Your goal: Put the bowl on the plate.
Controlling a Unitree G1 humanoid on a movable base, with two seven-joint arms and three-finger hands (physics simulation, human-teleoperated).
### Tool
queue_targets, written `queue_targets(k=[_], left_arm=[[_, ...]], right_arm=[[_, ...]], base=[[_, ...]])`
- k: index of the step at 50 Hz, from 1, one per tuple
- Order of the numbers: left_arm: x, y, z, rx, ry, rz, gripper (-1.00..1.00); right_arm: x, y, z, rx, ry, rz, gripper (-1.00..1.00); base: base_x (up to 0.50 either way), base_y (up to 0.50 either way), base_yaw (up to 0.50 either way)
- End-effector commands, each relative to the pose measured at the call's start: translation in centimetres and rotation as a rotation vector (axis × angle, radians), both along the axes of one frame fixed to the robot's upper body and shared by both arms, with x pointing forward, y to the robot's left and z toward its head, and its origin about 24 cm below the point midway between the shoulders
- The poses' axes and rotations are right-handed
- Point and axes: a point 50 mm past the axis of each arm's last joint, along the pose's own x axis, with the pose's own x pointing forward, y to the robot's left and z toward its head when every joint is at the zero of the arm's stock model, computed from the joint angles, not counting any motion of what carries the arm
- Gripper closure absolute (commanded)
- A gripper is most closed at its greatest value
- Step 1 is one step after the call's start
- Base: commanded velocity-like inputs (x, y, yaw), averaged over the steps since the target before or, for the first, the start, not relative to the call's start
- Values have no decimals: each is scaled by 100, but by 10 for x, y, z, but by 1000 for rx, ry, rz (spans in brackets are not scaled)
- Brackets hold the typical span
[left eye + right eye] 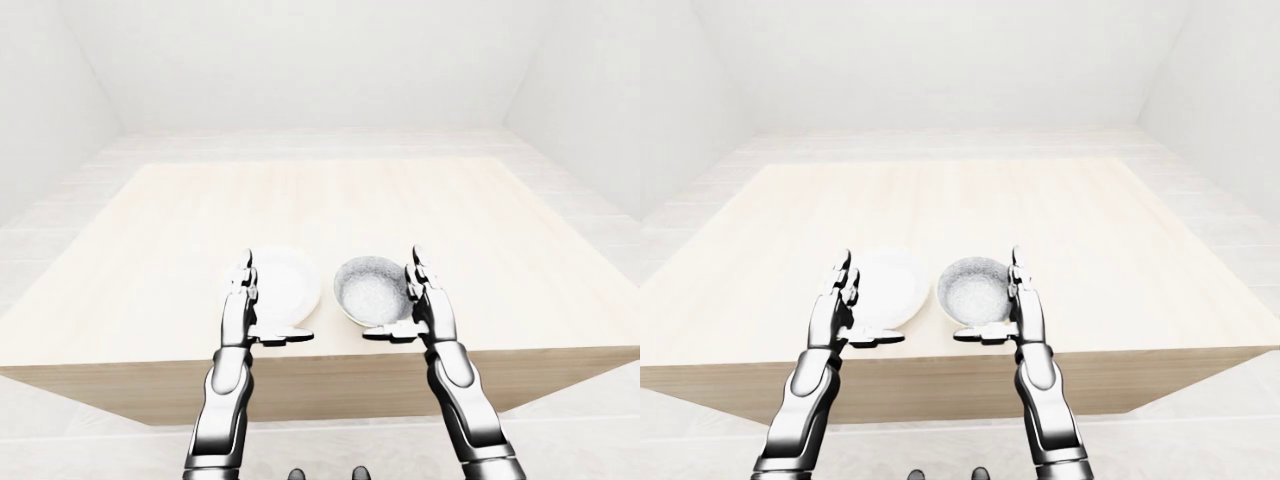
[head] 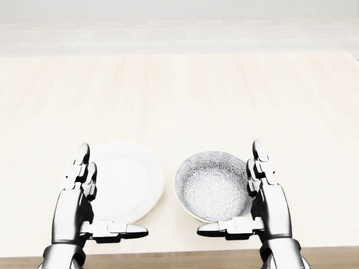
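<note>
A grey patterned bowl (image 2: 213,188) stands on the wooden table (image 2: 179,95), near its bottom edge in the head view. To its left lies a white plate (image 2: 126,179), a small gap between them. My right hand (image 2: 247,196) is open at the bowl's right side, fingers upright by the rim and thumb reaching under its near edge; contact cannot be judged. My left hand (image 2: 98,199) is open over the plate's left edge, thumb pointing right across its near rim. Neither hand holds anything.
The light wooden table's near edge (image 1: 320,365) runs just below the hands in the left-eye view. Pale tiled floor (image 1: 300,140) and white walls surround it. Nothing else stands on the tabletop.
</note>
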Motion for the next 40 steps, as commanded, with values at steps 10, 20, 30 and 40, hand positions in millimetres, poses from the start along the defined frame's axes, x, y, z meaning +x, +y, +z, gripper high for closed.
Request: queue_targets(k=[10, 20, 30, 40], left_arm=[[0, 13, 8, -13, -6, 21, -100], [-14, 16, 39, -10, -120, 17, -100], [-18, 30, 73, -20, -264, 34, -100], [-23, 35, 75, -30, -278, 44, -100]], right_arm=[[-1, -14, 12, -1, -24, -26, -100], [-5, -11, 33, -26, -93, -23, -100], [-12, -7, 68, -18, -245, -18, -100], [-11, -6, 69, -29, -251, -30, -100]], base=[[0, 0, 0], [0, 0, 0], [0, 0, 0], [0, 0, 0]])
